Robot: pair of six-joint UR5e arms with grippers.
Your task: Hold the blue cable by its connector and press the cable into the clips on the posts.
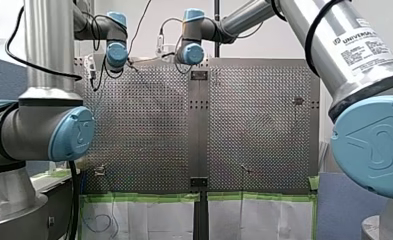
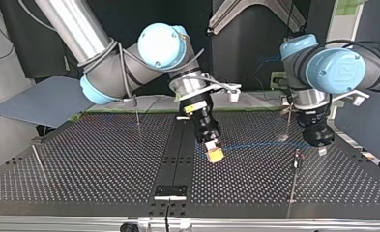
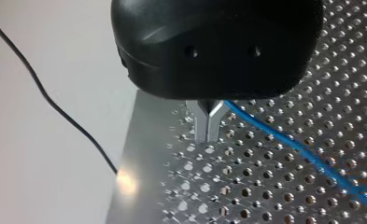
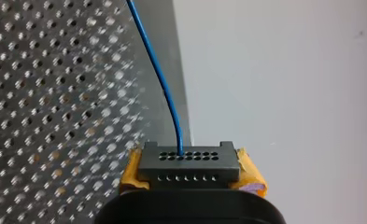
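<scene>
Well, front view: your arms reach to the far edge of the perforated table [image 1: 149,125]. Top view: the blue cable [image 2: 260,144] spans from right gripper [image 2: 214,153] to left gripper [image 2: 320,144]. Left wrist view: metal fingers [image 3: 204,126] pressed together, cable just beside them. Right wrist view: yellow pads [image 4: 251,175] pinch the connector [image 4: 188,165].

Robot lab: perforated table [image 1: 254,125], Universal Robots arm [image 1: 354,55].

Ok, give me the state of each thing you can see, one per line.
Right end effector: shut on the connector.
Connector: gripped, blue cable plugged in.
Blue cable: strung between both end effectors.
Left end effector: shut on the blue cable.
Posts: upright; clips too small to tell.
</scene>
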